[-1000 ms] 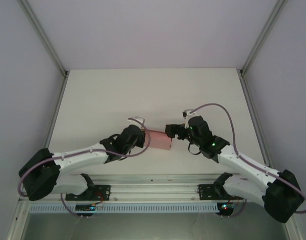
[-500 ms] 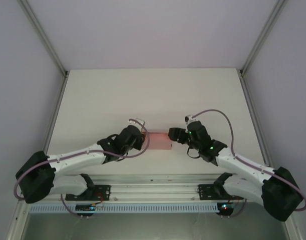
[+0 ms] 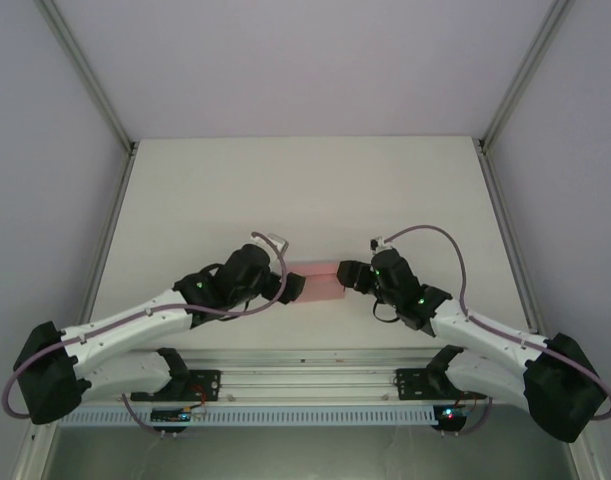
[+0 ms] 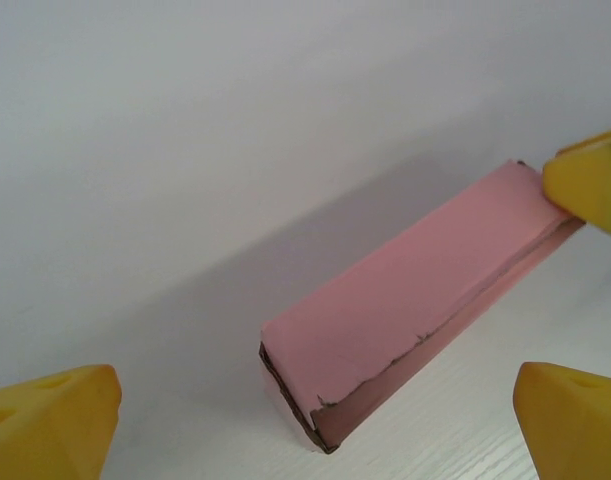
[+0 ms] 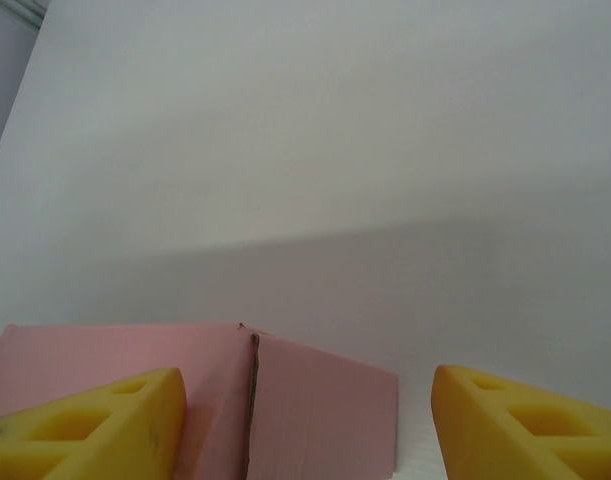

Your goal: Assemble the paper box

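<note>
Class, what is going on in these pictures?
Two robot arms face a pink paper box lying on the white table. The left gripper is at one end and the right gripper at the other, both with jaws open, so neither holds it. The box is already folded into a long boxy shape.

We see a plain white surface (image 3: 295, 185) — matte, faintly grained up close — enclosed by pale walls (image 3: 305, 60), with aluminium posts (image 3: 88, 75) at the back corners and a metal rail (image 3: 305, 378) along its near edge.
</note>
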